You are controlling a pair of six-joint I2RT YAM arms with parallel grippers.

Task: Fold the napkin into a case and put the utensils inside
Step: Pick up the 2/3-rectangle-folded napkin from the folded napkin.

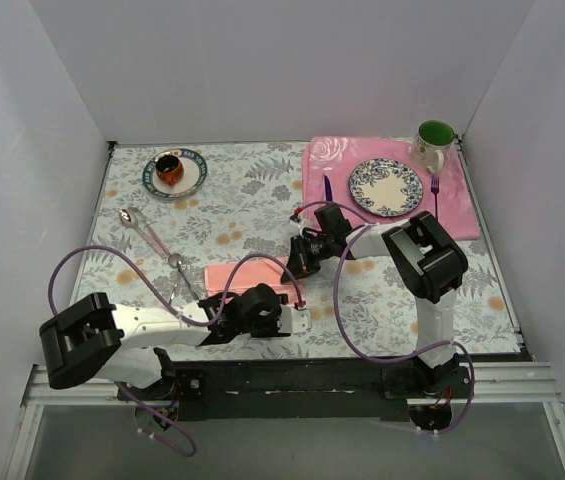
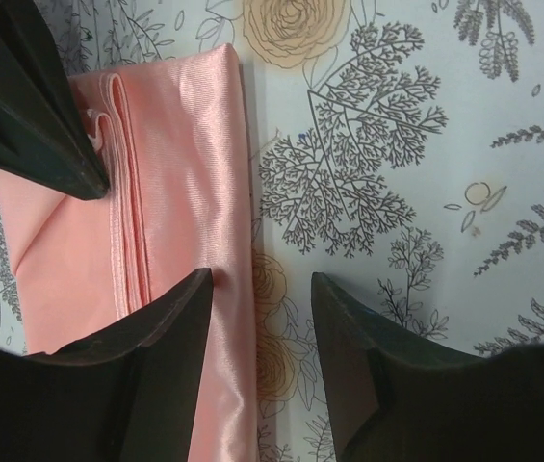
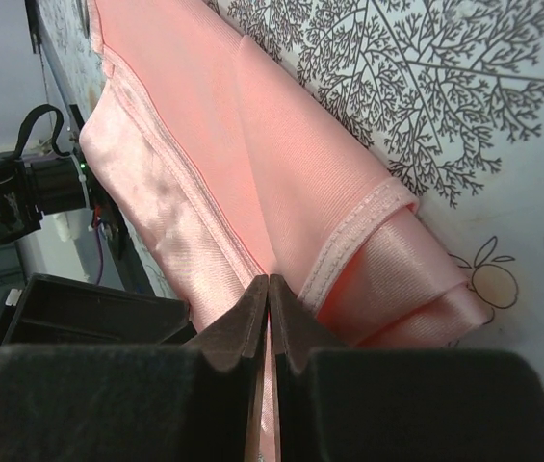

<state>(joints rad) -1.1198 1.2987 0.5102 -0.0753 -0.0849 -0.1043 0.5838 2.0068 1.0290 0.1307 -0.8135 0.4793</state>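
The salmon-pink napkin [image 1: 245, 274] lies folded into an oblong on the floral tablecloth in front of the arms. My right gripper [image 3: 270, 289] is shut on a thin layer of the napkin [image 3: 281, 164] at its right end [image 1: 295, 268]. My left gripper [image 2: 262, 284] stands at the napkin's near right corner [image 1: 284, 298], jaws apart. One finger rests on the satin edge strip [image 2: 223, 192] and the other is over bare tablecloth. The right gripper's dark fingers [image 2: 31, 106] show at the upper left of the left wrist view. Two silver utensils, a spoon [image 1: 142, 230] and a second piece [image 1: 180, 270], lie left of the napkin.
A rose-patterned pink placemat [image 1: 462, 215] at the back right carries a patterned plate [image 1: 386, 187], a purple knife [image 1: 328, 190], a purple fork [image 1: 435, 185] and a green mug [image 1: 434, 140]. A saucer with a small cup [image 1: 174, 172] stands at the back left. White walls enclose the table.
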